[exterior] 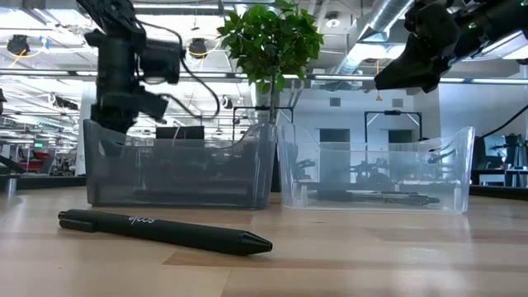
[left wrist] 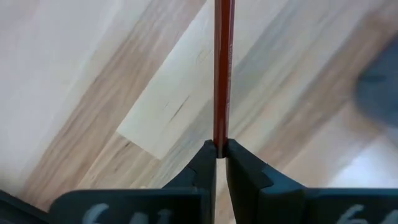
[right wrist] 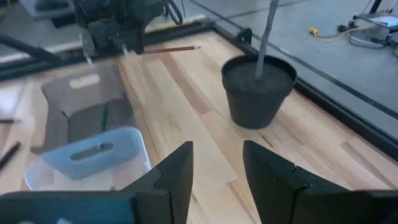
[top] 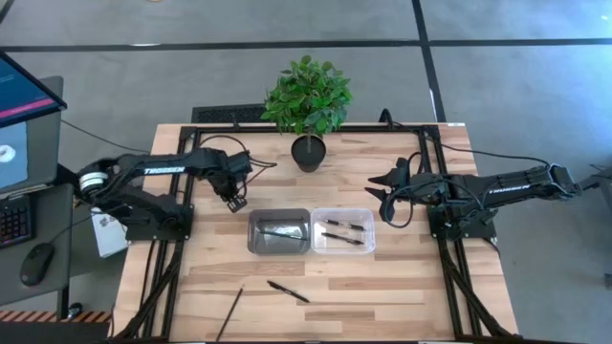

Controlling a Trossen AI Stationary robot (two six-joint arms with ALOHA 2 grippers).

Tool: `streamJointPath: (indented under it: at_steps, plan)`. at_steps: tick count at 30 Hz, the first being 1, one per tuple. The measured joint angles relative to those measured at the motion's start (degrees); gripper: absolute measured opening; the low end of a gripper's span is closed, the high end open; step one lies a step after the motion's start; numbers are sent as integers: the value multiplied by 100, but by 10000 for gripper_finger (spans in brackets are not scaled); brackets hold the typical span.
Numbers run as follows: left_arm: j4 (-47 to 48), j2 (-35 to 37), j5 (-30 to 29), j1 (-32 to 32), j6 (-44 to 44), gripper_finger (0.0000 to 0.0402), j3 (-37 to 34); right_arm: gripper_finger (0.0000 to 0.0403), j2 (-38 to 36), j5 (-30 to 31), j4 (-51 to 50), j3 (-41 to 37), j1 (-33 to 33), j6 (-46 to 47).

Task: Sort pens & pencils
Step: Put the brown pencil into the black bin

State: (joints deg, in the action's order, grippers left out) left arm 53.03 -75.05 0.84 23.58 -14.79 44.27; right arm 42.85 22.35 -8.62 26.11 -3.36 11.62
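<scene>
Left gripper [left wrist: 219, 149] pinches pencil [left wrist: 222, 68] near grey bin [top: 278, 232]; centre over it before releasing. Right gripper [right wrist: 217, 163] half-open, empty.

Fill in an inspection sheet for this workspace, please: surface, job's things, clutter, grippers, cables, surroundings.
Surface: wooden table; no spill seen.
Job's things: two pens in the clear bin; one thin stick in the grey bin, kind unclear; loose pen and loose pencil near the front edge.
Clutter: potted plant at the far edge.
Grippers: left gripper shut on a held pencil, over the table by the grey bin; right gripper open and empty, beside the clear bin.
Cables: black cables loop at the left arm.
Surroundings: monitor and mouse left of the table.
</scene>
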Motion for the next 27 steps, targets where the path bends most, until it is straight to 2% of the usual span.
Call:
streamJointPath:
  at_steps: [9,15,23,27]
  plan:
    - [-136,1363,2,-668,-613,11,9,166,0,-36,689,0,-2,51]
    - [-1041,2003,37,-1322,-819,11,15,165,-1,-153,1266,0,-2,527]
    - [-2545,2039,10,-2064,-562,11,20,166,183,-154,1874,0,-4,1183]
    - [-2865,1934,-221,-2241,-474,11,20,175,545,-257,2500,4,-11,1045]
